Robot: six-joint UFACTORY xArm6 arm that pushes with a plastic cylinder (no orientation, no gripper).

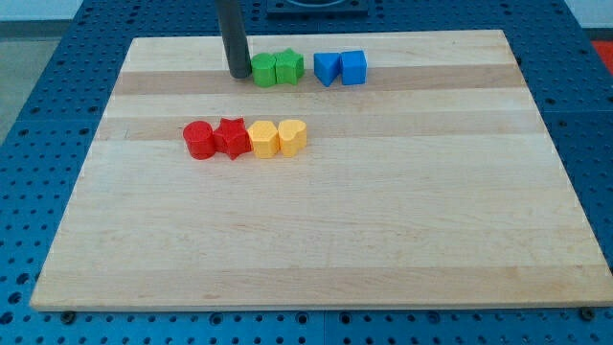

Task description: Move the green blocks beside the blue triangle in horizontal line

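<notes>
Two green blocks sit side by side near the view's top: a round green block (pixel 263 70) and a green star (pixel 289 67). To their right, after a small gap, stand the blue triangle (pixel 328 68) and a blue cube (pixel 353 67), touching each other. All of these form one horizontal row. My tip (pixel 238 74) rests on the board just left of the round green block, touching or almost touching its left side.
The wooden board (pixel 316 240) lies on a blue perforated table. A second row sits lower left: a red cylinder (pixel 199 140), a red star (pixel 231 138), a yellow block (pixel 262 139) and a yellow heart-like block (pixel 292 137), all touching.
</notes>
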